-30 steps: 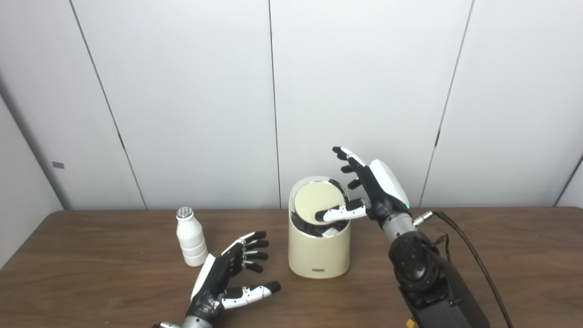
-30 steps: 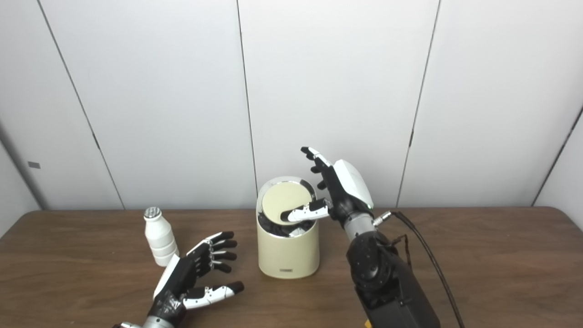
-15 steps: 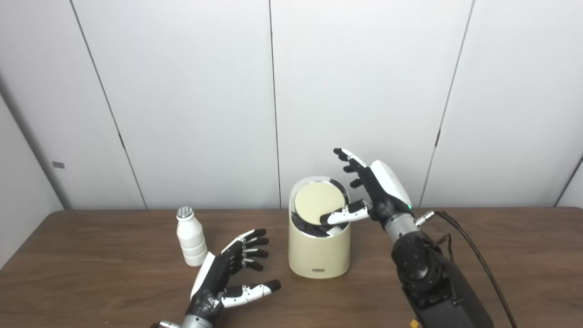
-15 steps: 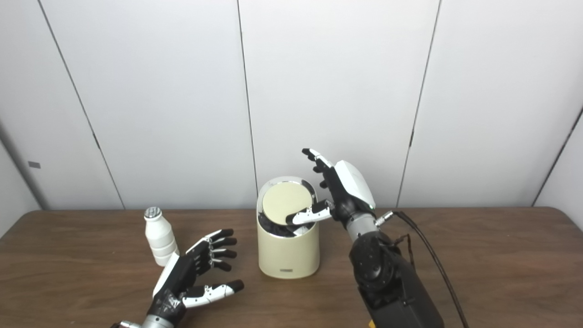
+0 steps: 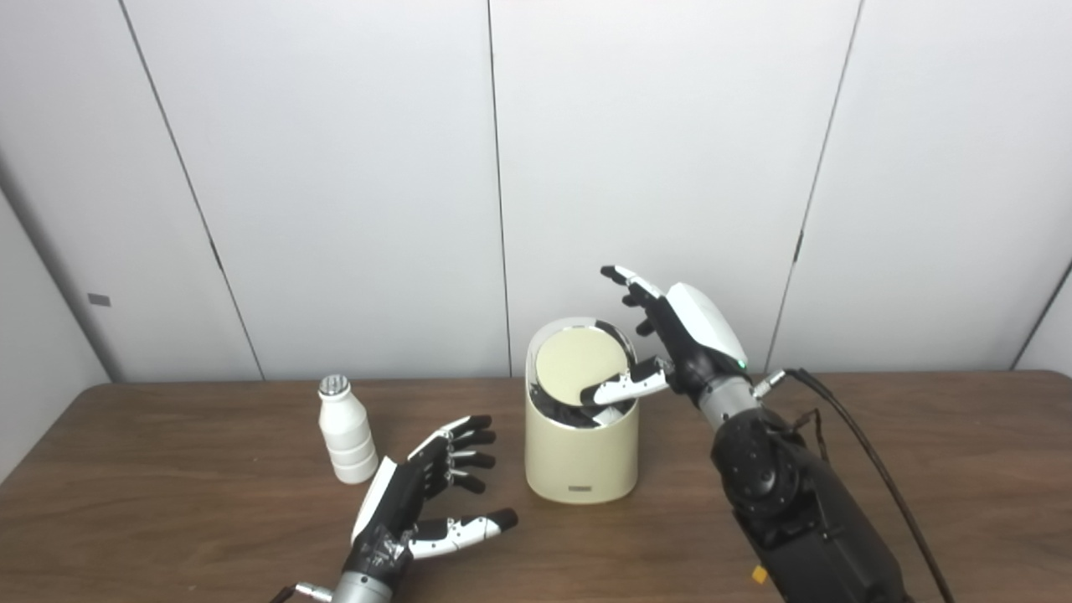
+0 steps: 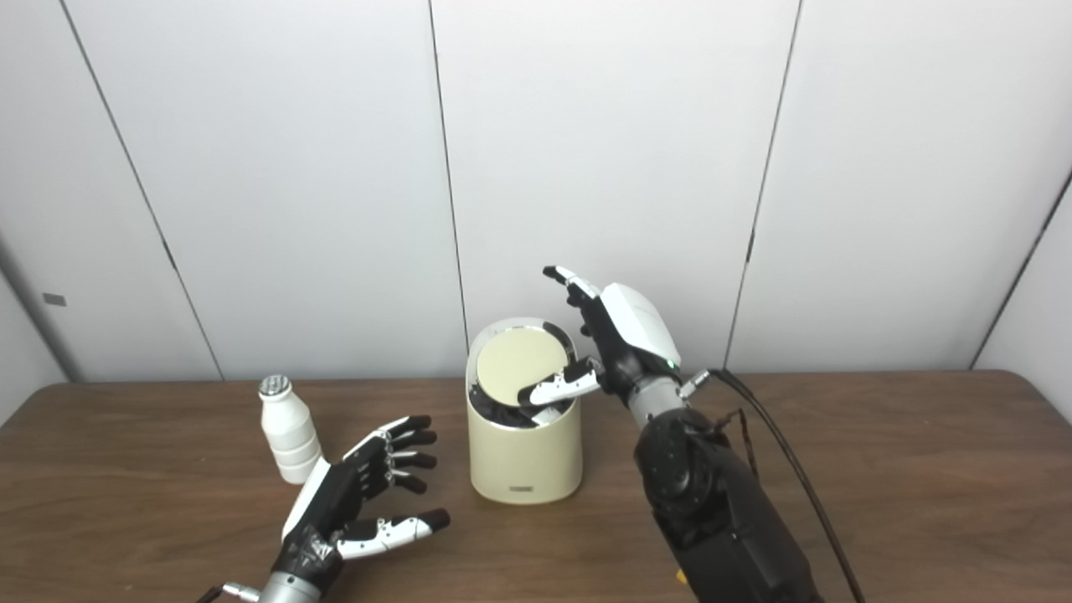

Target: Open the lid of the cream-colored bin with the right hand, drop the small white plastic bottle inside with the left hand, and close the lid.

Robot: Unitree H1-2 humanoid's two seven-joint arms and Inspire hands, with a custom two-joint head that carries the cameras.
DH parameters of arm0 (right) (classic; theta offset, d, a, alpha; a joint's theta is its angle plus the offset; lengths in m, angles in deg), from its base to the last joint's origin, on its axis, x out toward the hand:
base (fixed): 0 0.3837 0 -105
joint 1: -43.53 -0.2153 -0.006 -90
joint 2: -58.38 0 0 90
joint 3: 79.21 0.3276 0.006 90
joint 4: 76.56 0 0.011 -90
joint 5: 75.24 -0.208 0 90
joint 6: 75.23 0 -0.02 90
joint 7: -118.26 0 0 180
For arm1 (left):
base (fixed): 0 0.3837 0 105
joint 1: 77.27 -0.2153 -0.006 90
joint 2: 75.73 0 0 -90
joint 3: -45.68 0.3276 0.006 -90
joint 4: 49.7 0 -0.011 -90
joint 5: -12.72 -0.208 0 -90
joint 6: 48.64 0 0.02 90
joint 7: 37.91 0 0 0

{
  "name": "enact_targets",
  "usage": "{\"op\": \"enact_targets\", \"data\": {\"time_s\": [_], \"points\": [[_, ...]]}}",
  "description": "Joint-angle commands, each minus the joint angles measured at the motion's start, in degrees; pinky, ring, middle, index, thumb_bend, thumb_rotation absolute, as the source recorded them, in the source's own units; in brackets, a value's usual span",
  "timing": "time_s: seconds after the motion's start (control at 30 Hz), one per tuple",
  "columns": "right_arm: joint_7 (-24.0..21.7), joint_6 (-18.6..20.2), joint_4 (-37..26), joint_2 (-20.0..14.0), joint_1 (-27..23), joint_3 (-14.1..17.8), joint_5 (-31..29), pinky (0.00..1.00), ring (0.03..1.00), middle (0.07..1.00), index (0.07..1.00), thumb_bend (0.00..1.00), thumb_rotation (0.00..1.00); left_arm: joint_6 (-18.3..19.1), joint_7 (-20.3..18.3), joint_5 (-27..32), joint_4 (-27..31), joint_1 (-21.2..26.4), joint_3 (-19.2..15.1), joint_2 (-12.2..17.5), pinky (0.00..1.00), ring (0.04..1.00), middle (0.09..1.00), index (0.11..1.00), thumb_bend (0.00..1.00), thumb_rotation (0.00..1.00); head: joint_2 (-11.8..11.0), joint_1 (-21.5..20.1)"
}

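The cream-colored bin [image 5: 580,452] is standing upright near the middle of the brown wooden table [image 5: 921,469], a little toward the far side, and its round lid [image 5: 579,370] is still shut — the disc is lying in the bin's sloped top with its pale face toward the cameras, and the shiny rim at its near edge is mirroring the dark hand. The right hand [image 5: 682,343] is hovering just right of the bin's top, its thumb [image 5: 624,388] reaching across the near right part of the rim and lying against the lower edge of the shut lid. Its other fingers [image 5: 630,289] are stretching up and leftward, spread apart and above the lid, gripping nothing. A black cable [image 5: 871,469] is trailing from that wrist across the table to the right.

Over to the left, the small white plastic bottle [image 5: 344,430] is standing upright on the table, silver cap on top, well apart from the bin. The left hand [image 5: 419,502] is waiting between the bottle and the bin, nearer the front edge — palm turned toward the bin, fingers fanned wide, thumb pointing right, holding nothing. It is hovering above the table, in front of the bottle and to its right; the two are not touching. White wall panels [image 5: 335,167] are filling the far side.
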Motion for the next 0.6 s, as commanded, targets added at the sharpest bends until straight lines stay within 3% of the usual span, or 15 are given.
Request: {"op": "enact_targets", "data": {"time_s": [0.0, 0.37, 0.57], "points": [[-0.9, 1.2, 0.1, 0.0, -2.3, -0.8, 2.0, 0.64, 0.829, 0.896, 0.885, 0.86, 0.08, -0.8, 0.3, 0.3, 2.5, 1.4, 0.0, -0.1, 0.60, 0.718, 0.802, 0.845, 0.75, 0.10, 0.1, 0.1], [-3.6, 6.7, -1.3, -0.6, -2.6, -4.2, 7.9, 0.66, 0.832, 0.904, 0.882, 0.85, 0.08, -0.3, 0.6, 0.1, 2.8, 1.5, 0.1, -0.5, 0.60, 0.715, 0.803, 0.842, 0.75, 0.10, 0.4, 0.8], [-4.1, 7.0, -3.6, -0.5, -2.2, -3.0, 6.6, 0.67, 0.832, 0.910, 0.886, 0.85, 0.09, -0.7, 0.6, -0.3, 2.8, 1.7, 0.1, -0.4, 0.59, 0.715, 0.801, 0.844, 0.75, 0.10, 0.3, 0.7]]}}
